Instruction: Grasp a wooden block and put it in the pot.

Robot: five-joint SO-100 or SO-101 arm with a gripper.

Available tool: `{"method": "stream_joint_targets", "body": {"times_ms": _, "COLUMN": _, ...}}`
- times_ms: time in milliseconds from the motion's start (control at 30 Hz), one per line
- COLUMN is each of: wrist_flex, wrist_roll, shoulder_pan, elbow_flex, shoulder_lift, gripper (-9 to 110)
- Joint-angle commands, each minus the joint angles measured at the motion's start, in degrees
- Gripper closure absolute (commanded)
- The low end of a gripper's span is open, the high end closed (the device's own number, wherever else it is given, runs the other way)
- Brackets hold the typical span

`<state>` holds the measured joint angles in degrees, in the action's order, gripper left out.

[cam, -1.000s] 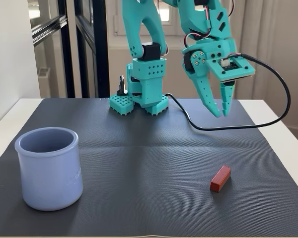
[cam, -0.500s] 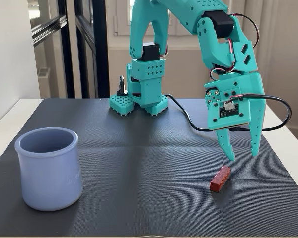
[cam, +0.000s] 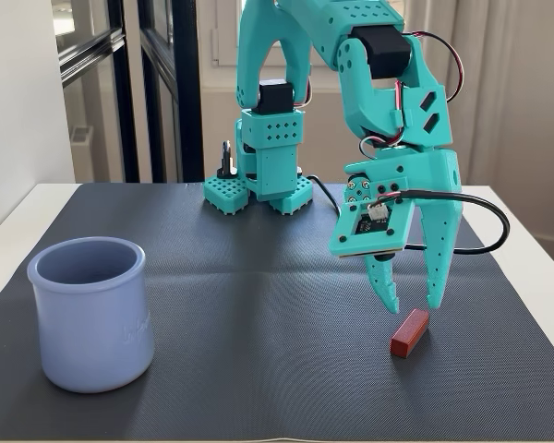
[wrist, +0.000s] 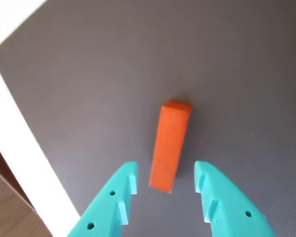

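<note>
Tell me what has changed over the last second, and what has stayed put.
In the fixed view the claw has swung down from high over the back of the mat, opened, and shifted left to hang just above the wooden block. The wrist view shows the open fingers flanking the block's near end without touching it. Nothing was grasped or released. The block, the pot and the mat have not moved.

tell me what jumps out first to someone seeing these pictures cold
The bright teal arm, its open fingers poised just above the small reddish wooden block at the mat's right in the fixed view. The wrist view shows the block's near end between the fingertips. At front left stands the big lavender pot.
</note>
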<state>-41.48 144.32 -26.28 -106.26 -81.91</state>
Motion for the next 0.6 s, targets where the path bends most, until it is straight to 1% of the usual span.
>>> {"method": "stream_joint_targets", "body": {"times_ms": 0, "wrist_flex": -0.4, "wrist_roll": 0.0, "shoulder_pan": 0.4, "elbow_flex": -0.5, "shoulder_lift": -0.4, "gripper": 86}}
{"method": "stream_joint_targets", "body": {"times_ms": 67, "wrist_flex": -0.4, "wrist_roll": -0.1, "shoulder_pan": 0.0, "elbow_flex": -0.7, "shoulder_lift": -0.3, "gripper": 84}}
{"method": "stream_joint_targets", "body": {"times_ms": 467, "wrist_flex": -0.1, "wrist_roll": -0.1, "shoulder_pan": -3.6, "elbow_flex": -0.5, "shoulder_lift": 0.0, "gripper": 84}}
{"method": "stream_joint_targets", "body": {"times_ms": 567, "wrist_flex": 0.0, "wrist_roll": -0.1, "shoulder_pan": -4.2, "elbow_flex": 1.0, "shoulder_lift": 2.9, "gripper": 84}}
